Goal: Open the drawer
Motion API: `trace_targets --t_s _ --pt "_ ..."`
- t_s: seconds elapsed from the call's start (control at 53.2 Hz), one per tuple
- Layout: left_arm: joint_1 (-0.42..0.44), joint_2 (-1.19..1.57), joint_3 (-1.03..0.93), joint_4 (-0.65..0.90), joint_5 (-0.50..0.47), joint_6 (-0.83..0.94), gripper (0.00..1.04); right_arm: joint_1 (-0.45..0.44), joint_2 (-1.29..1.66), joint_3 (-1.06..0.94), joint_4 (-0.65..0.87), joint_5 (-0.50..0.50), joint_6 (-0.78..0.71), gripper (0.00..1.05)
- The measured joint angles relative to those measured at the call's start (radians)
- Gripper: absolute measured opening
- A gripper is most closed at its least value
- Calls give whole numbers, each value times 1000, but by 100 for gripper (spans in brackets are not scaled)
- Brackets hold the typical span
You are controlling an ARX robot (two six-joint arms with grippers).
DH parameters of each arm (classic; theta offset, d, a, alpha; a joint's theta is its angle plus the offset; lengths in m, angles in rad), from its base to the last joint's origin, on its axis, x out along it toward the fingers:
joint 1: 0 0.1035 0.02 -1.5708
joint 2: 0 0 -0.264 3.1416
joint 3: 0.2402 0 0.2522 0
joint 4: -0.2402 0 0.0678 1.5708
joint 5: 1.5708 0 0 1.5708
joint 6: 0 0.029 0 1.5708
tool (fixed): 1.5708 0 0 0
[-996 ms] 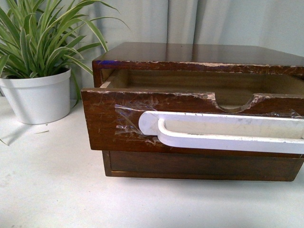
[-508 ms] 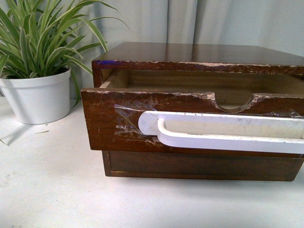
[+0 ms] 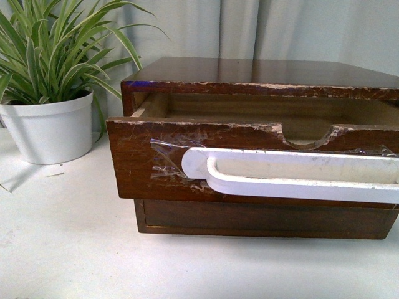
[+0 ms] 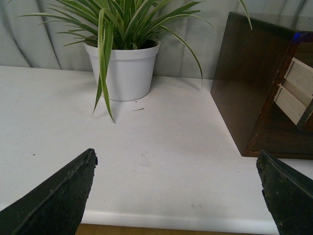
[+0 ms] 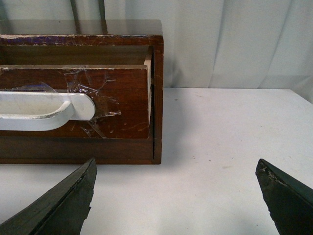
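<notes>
The dark brown drawer (image 3: 134, 159) has a scratched front and a long white handle (image 3: 293, 174) taped on, with a half-round notch in its chipped top edge. It stands pulled partly out of the wooden cabinet (image 3: 249, 71), above a plain handle-less lower drawer (image 3: 262, 218). It also shows in the right wrist view (image 5: 122, 98). Neither arm shows in the front view. My left gripper (image 4: 176, 169) is open and empty over the white table, left of the cabinet. My right gripper (image 5: 176, 171) is open and empty in front of the cabinet's right end.
A spider plant in a white pot (image 3: 53, 128) stands left of the cabinet, also in the left wrist view (image 4: 124, 68). The white table (image 3: 68, 249) has its front edge near my left gripper. Grey curtains hang behind.
Nothing has visibly changed apart from a very slight downward shift of the whole front view.
</notes>
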Motion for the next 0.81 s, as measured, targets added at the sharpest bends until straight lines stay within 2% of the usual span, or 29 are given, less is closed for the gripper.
trace_targets --t_s 0.808 --pt "0 0 0 0 0 0 99 0 0 0 0 0 0 96"
